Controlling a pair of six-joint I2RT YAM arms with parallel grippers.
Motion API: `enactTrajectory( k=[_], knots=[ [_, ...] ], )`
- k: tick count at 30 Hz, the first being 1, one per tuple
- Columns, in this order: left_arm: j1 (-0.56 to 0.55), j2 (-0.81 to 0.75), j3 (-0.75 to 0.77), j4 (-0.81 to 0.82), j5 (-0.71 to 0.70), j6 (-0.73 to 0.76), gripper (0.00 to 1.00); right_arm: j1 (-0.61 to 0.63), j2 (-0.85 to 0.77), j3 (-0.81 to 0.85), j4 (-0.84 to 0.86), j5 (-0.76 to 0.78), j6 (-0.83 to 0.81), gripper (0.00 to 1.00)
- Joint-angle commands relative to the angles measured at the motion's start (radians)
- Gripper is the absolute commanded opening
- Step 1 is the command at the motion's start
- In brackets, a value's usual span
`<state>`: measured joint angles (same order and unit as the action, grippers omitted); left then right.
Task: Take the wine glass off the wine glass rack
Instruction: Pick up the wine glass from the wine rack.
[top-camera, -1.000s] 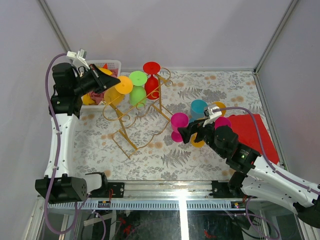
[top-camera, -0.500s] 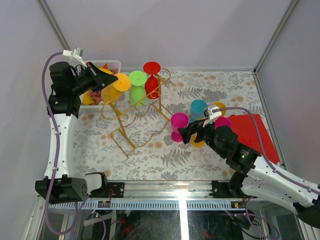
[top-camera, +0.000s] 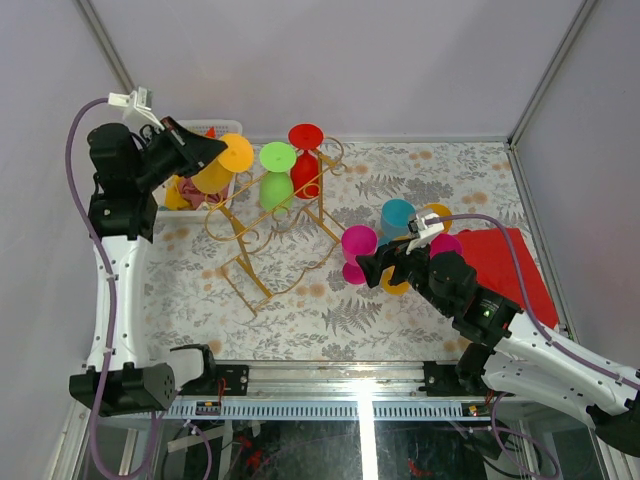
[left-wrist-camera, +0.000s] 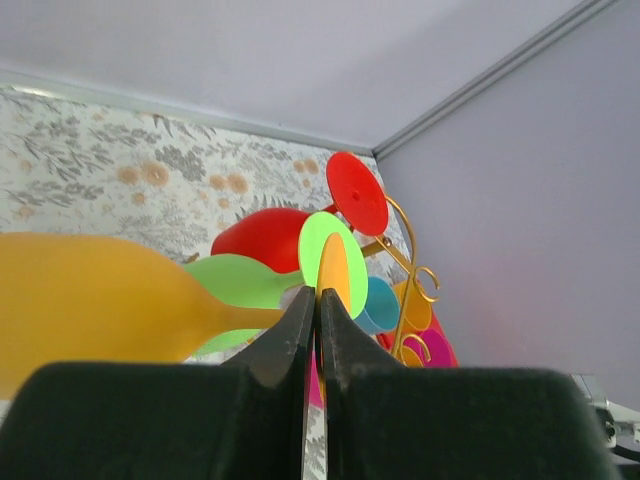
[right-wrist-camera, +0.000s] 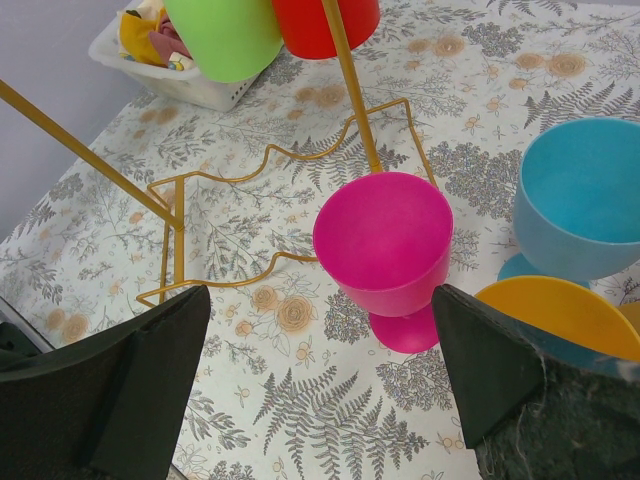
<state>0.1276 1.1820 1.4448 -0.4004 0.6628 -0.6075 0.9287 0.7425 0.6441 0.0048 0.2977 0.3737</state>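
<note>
The gold wire wine glass rack (top-camera: 268, 232) stands at the back left of the table. A green glass (top-camera: 276, 178) and a red glass (top-camera: 304, 160) hang on it. My left gripper (top-camera: 207, 152) is shut on the foot of an orange wine glass (top-camera: 222, 166) and holds it left of the rack, over the white basket. In the left wrist view the fingers (left-wrist-camera: 318, 320) pinch the orange foot (left-wrist-camera: 335, 272), the bowl (left-wrist-camera: 90, 300) at left. My right gripper (top-camera: 372, 268) is open, just in front of a magenta glass (right-wrist-camera: 385, 250) standing on the table.
A white basket (top-camera: 222, 131) with coloured items sits at the back left. A blue glass (top-camera: 397, 216), another orange one (top-camera: 436, 213) and a second magenta one (top-camera: 446, 245) stand right of the rack. A red cloth (top-camera: 510, 272) lies at right.
My left gripper has pulled the orange glass left and up, away from the rack's rails. The right arm has not moved.
</note>
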Motion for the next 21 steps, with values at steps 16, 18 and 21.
enactTrajectory(
  k=[16,18,21],
  knots=[
    [0.009,-0.343,-0.022,-0.291,-0.805,0.269,0.0,-0.002,-0.027,0.057,0.013,0.017,0.009,0.99],
    [0.009,-0.37,-0.017,-0.358,-0.835,0.277,0.0,-0.003,-0.027,0.058,0.01,0.014,0.013,0.99],
    [0.01,-0.407,-0.025,-0.436,-0.804,0.281,0.0,-0.003,-0.029,0.059,0.009,0.014,0.018,0.99]
  ],
)
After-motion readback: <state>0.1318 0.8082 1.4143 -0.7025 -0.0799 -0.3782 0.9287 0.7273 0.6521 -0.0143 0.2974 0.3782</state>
